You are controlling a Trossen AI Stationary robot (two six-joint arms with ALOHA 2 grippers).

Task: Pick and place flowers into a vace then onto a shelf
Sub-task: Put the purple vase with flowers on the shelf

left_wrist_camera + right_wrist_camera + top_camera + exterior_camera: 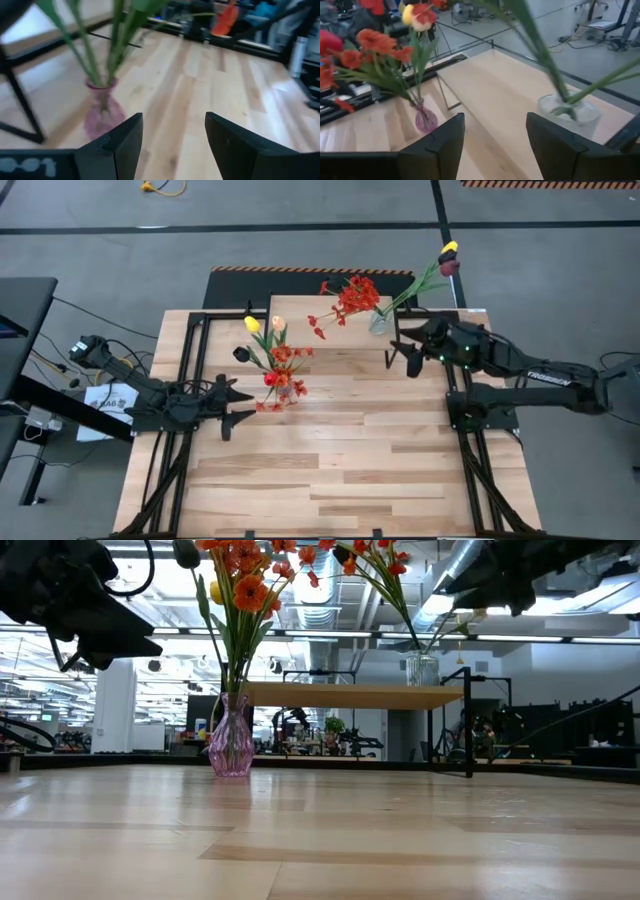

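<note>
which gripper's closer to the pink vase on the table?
Left. The left gripper is open just beside the pink vase, on its left-arm side. The right gripper, also open, hangs over the shelf by the clear vase, much farther off.

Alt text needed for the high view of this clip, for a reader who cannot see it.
Overhead view: a pink vase of flowers stands on the plank table, a clear vase of flowers on the low shelf. The left gripper is open beside the pink vase, the right gripper open near the clear one.
</note>
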